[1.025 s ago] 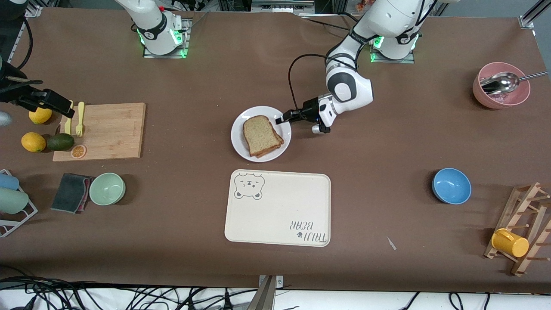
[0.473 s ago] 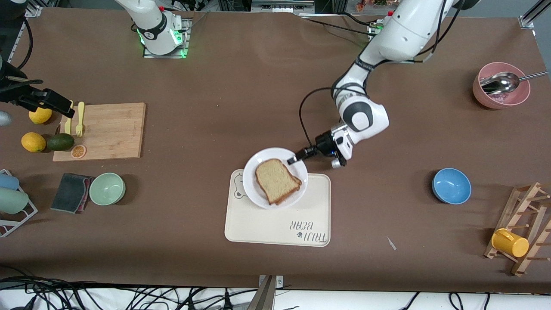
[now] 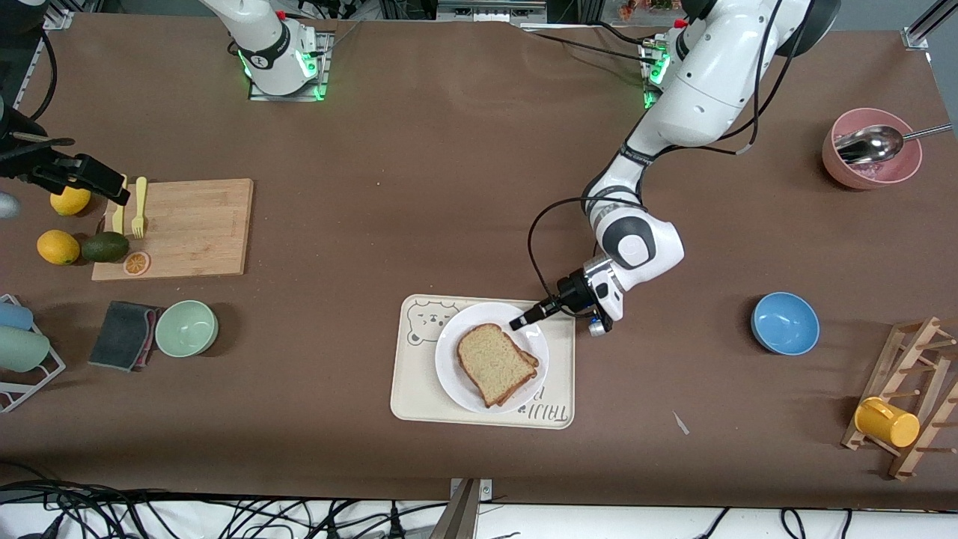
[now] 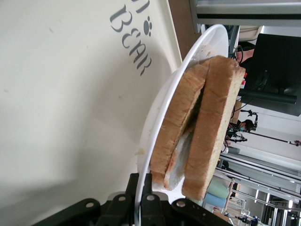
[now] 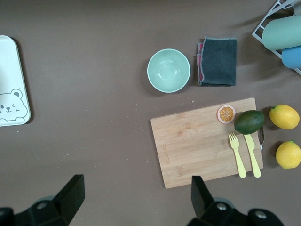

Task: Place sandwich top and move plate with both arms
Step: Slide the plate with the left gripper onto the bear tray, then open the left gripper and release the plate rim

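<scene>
Brown tabletop: left gripper (image 3: 522,323) pinches the white plate (image 3: 456,382) rim over the bear tray (image 3: 413,389), sandwich top (image 3: 490,362) aboard. Right gripper (image 5: 134,195) (waiting, fingers spread) hangs over table near the cutting board (image 5: 197,141). One-sided grip could tilt the plate, sliding bread off.

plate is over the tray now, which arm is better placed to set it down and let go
Left. The left gripper is shut on the plate rim, holding it and the sandwich top over the tray. The right gripper waits open over the cutting board end.
</scene>
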Robot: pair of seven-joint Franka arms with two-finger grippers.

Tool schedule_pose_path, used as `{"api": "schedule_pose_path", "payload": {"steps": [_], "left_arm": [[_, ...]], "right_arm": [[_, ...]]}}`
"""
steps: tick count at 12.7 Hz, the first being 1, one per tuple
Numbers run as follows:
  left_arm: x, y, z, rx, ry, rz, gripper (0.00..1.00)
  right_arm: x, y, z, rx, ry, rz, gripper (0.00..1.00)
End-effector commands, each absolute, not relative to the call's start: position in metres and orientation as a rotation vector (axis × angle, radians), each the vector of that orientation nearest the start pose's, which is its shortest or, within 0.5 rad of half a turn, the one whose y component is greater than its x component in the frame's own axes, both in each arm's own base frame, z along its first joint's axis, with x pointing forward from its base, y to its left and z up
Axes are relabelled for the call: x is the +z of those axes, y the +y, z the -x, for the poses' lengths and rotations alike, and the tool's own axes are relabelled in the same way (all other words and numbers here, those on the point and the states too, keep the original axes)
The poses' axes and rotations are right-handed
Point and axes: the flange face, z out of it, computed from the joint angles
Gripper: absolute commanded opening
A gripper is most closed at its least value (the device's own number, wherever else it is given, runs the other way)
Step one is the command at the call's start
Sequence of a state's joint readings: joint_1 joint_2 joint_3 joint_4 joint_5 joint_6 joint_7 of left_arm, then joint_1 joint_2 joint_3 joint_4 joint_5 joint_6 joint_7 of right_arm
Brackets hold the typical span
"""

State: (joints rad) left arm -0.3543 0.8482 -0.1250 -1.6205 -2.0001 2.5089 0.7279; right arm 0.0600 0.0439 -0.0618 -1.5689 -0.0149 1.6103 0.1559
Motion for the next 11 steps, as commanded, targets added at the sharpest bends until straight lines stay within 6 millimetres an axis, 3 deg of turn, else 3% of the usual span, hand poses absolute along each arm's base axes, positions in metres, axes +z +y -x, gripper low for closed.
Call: {"api": "schedule_pose_path", "payload": {"steps": [1,11], "left_arm": [[0.1126,-0.3155,-0.6253,0.117,0.655,-1.903,0.00],[0.1165,-0.3153,-0.6207,0.122,0.657,-1.938,0.00]], "right_arm": [[0.6109,-0.0025,-0.5715,-0.002,0.233,3.132,1.00],[0.6118,-0.0015,-0.5711,-0.004,0.240,3.122,1.00]]}}
